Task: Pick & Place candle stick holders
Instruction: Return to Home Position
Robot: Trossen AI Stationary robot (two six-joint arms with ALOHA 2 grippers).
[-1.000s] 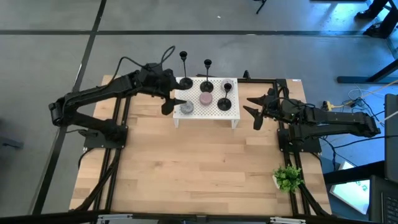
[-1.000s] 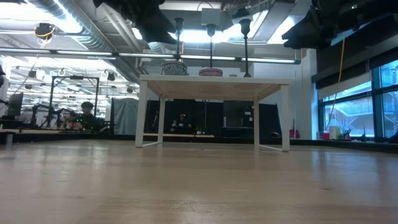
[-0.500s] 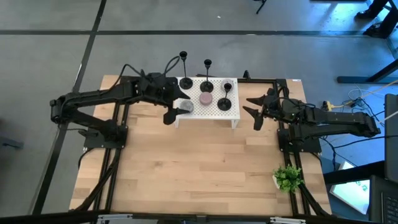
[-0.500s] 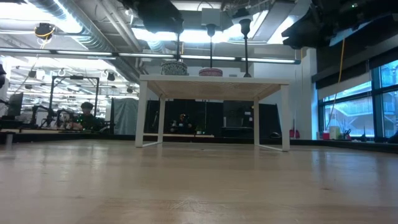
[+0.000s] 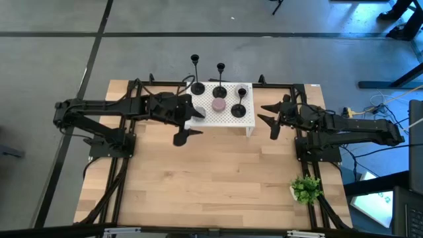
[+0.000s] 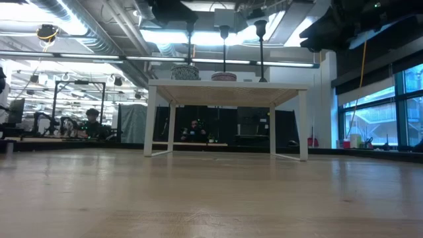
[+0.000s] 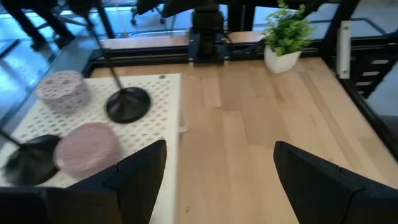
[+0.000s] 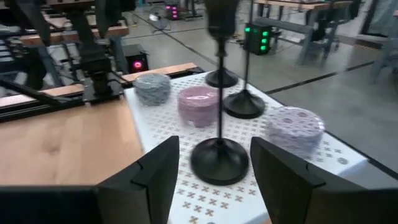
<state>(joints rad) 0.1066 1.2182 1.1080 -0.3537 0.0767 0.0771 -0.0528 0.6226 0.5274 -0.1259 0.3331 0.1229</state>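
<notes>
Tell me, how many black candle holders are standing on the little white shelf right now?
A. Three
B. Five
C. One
A: the right wrist view shows three candle holders on the shelf, one base nearest, a second and a third behind it.

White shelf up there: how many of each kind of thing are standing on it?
Black candle holders: 3
Candles: 3
Total: 6
</notes>
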